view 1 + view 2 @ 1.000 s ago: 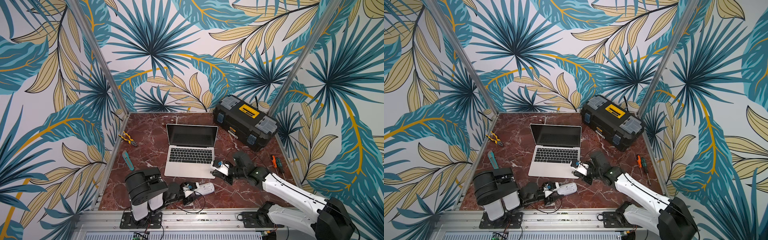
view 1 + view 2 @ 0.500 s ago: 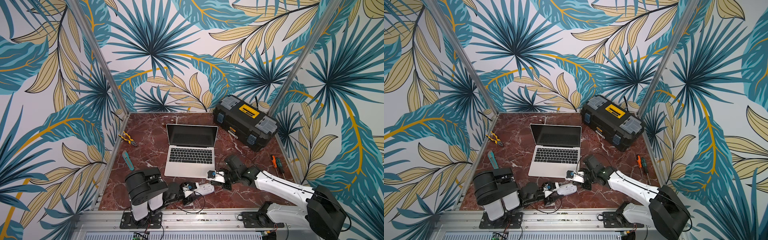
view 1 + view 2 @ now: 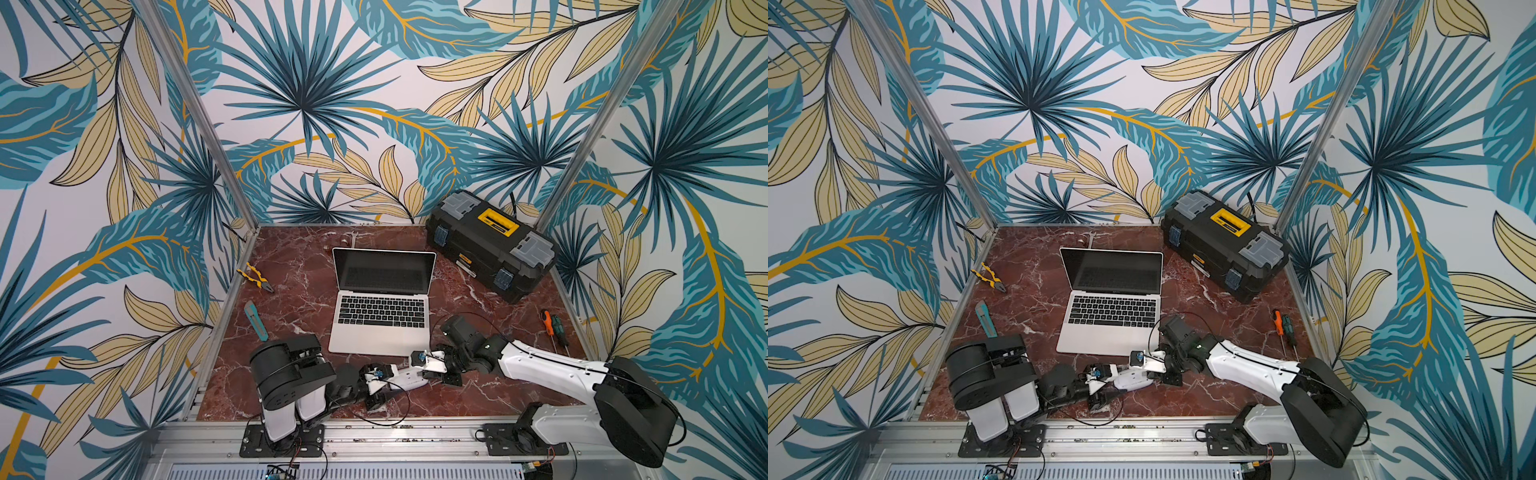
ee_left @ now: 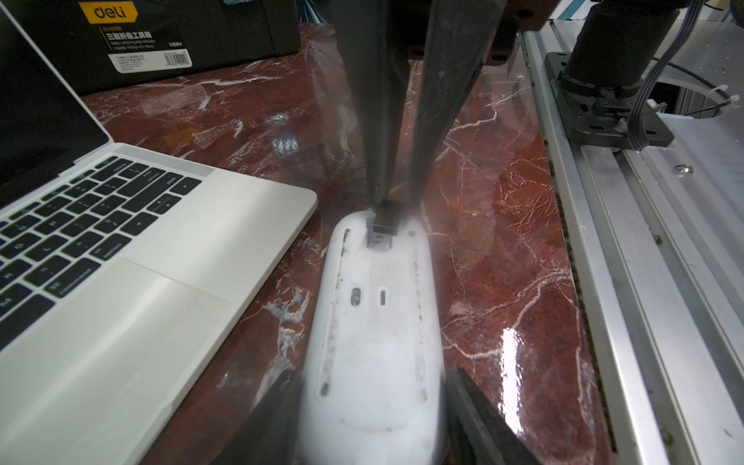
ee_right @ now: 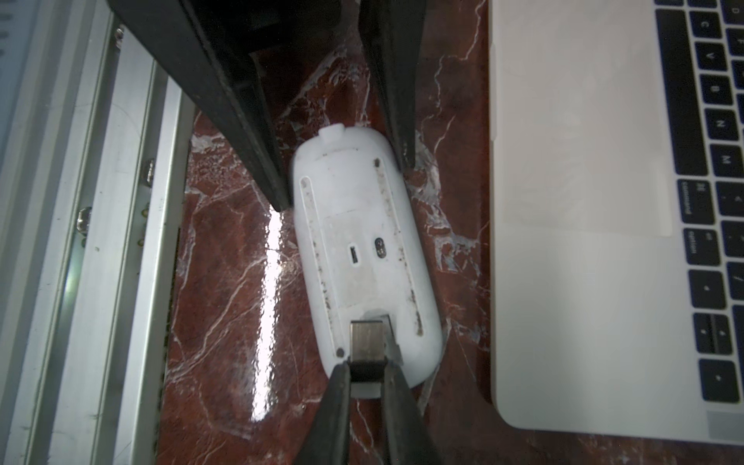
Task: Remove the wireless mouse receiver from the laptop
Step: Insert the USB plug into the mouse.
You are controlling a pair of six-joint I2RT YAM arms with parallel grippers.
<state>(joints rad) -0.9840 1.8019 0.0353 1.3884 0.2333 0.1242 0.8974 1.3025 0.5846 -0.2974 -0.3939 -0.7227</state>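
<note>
- The receiver (image 5: pixel 365 346) is out of the laptop (image 5: pixel 583 241) — the fingers of the right gripper (image 5: pixel 364 372) are clenched on its dark cap.
- Its metal plug points along the underside of a white mouse (image 5: pixel 362 249) and lies over the notch at one end. Whether the plug is seated in that notch cannot be told.
- In the left wrist view the receiver (image 4: pixel 385 217) shows as a small dark block at the far end of the mouse (image 4: pixel 374 322), with the right gripper (image 4: pixel 396 193) pinching it.
- The mouse lies underside up, with its two glide strips, switch and sensor window showing. The left gripper (image 5: pixel 342 181) grasps it at the other end, one finger pressed against each long side.
- The mouse sits just beside the laptop's front edge, near the corner on the right arm's side, and does not touch it.
- In both top views the laptop (image 3: pixel 380 332) (image 3: pixel 1108 338) stands open in the middle of the red marble table (image 3: pixel 291 299) with its screen dark. The two grippers meet tip to tip in front of it.
- Farther out, a black toolbox (image 3: pixel 490 245) with a yellow handle sits at the back right corner.
- Two screwdrivers (image 3: pixel 552 328) lie by the right edge.
- Pliers (image 3: pixel 254 278) and a knife (image 3: pixel 255 320) lie along the left edge — well apart from the laptop.
</note>
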